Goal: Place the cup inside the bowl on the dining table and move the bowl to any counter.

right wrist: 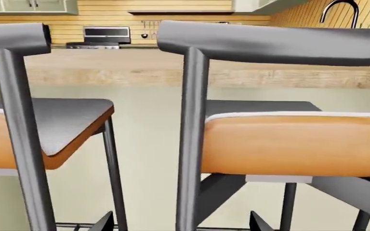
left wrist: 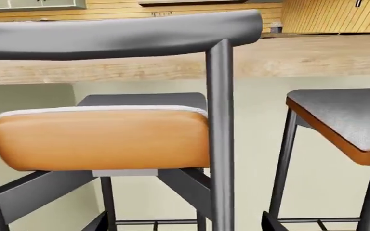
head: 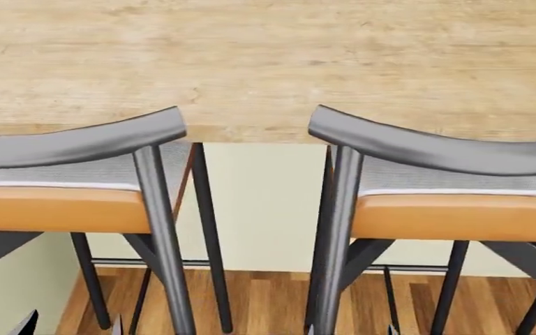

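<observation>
1. Looking down from the head view, I see the dining table, my bench (head: 268,63), as the biggest thing. Its light wood-plank top fills the upper part of the view, and its pale cream base (head: 263,202) shows under the edge.
2. I see two tall chairs pushed up to the bench, side by side. The left chair (head: 58,195) and the right chair (head: 454,209) each have a dark grey curved back rail, thin dark legs and an orange cushion edge.
3. I see a brown wood floor (head: 268,303) low down between the chair legs.
4. Far off in the right wrist view, I see a light wood-panel wall with a black appliance (right wrist: 106,34) past the bench.
5. I cannot find the cup or the bowl in any view, so I cannot tell where they are.
6. Small dark tips (right wrist: 104,222) poke in at the edge of the right wrist view, but I cannot tell if the right tool is apart or together. The left tool shows only its small dark tips at the edge of the left wrist view.
</observation>
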